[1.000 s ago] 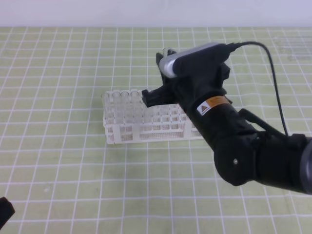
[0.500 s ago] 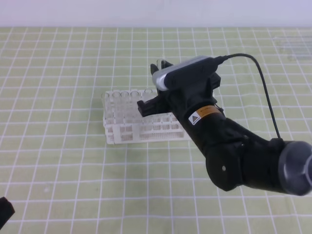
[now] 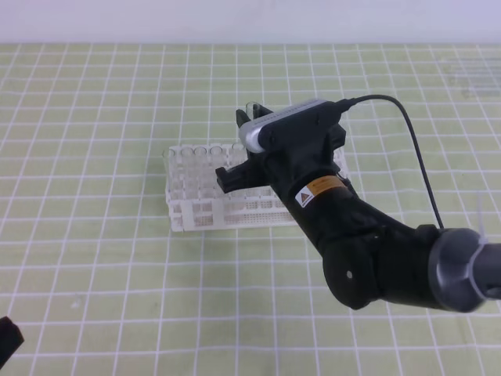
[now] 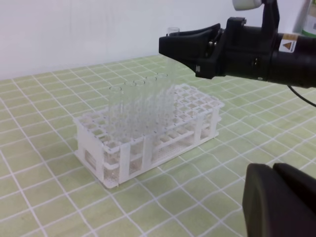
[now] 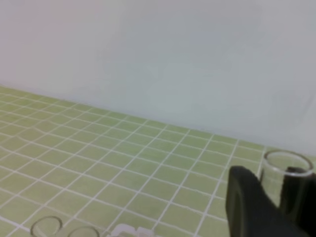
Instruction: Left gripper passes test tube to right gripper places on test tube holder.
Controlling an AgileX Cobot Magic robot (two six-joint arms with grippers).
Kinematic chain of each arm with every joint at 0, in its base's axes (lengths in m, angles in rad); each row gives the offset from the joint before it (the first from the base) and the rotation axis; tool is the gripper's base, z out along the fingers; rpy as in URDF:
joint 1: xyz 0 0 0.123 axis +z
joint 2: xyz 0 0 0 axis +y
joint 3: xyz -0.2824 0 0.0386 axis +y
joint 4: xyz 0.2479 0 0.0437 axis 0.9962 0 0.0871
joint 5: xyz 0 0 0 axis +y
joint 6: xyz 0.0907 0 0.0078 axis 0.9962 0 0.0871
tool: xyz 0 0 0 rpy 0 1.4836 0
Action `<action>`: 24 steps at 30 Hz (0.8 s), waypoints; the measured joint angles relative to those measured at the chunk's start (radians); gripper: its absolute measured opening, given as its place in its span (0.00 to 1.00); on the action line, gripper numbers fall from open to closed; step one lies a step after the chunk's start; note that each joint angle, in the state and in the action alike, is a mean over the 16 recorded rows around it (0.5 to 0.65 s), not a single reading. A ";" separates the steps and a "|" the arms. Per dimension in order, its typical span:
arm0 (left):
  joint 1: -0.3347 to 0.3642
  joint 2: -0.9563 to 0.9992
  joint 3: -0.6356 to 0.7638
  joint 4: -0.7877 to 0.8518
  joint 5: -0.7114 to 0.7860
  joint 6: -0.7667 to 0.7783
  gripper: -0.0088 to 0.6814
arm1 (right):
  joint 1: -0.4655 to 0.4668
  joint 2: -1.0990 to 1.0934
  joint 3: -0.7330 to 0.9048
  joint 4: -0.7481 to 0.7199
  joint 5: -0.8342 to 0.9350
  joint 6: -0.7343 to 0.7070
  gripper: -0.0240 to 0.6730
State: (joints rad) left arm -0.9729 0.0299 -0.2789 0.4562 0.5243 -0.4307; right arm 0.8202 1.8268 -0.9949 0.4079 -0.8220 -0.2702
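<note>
The white test tube holder sits mid-table, with several clear tubes standing in its left end. My right gripper hovers over the holder's back edge, shut on an upright test tube whose rim pokes above the fingers. The right wrist view shows that rim between the black fingers. From the left wrist view, the right gripper hangs above the holder, with the tube rim on top. My left gripper is shut and empty, low at the table's front left.
A green mat with a white grid covers the table up to a pale wall at the back. The right arm's black cable loops above its forearm. A faint clear object lies at the far right.
The right gripper, with the test tube in it, has shifted left and toward the front, coming over the holder's back edge. The left gripper has stayed put.
</note>
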 joint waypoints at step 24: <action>0.000 0.000 0.000 0.000 0.000 0.000 0.01 | -0.005 0.018 -0.028 -0.017 0.050 0.025 0.18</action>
State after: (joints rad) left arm -0.9730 0.0297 -0.2791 0.4557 0.5243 -0.4307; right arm 0.8152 1.8449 -1.0224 0.3906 -0.7717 -0.2451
